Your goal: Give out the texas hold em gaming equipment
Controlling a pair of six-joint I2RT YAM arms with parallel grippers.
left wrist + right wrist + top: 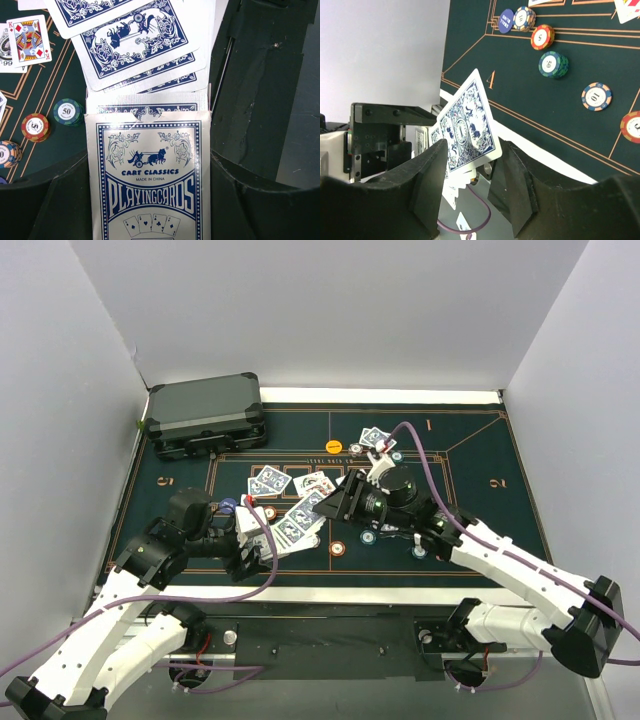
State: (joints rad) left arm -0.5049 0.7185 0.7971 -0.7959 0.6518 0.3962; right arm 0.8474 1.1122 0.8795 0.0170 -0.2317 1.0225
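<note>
Cardboard, thin and glossy, makes up the card box (150, 210) at the near left of the green mat (480, 510). The left gripper (148, 165) is clamped across its width, jaws pressed against both long edges. Loose cards (132, 40), blue backs up, fan out of the open flap onto the felt just beyond.

Nearer the middle, the right gripper (472, 157) is open around the end card (469, 122) of the fan. It is between the parted fingers and stands tilted, with the upper corner free.

Beyond the box lie chips: a teal one (67, 111) just beside a red one (35, 126), with more scattered to the right. A face-up king of diamonds (28, 40) lies farther out. Further blue-backed cards (376, 437) rest toward the far edge. The dark hard case (205, 418) sits shut at the far left corner.

Assessment: the cards are light, slick and flexible. They will slide off one another and bow under pressure, so an overhanging edge is the best hold. The chips are rigid and should be gripped across the rim.
</note>
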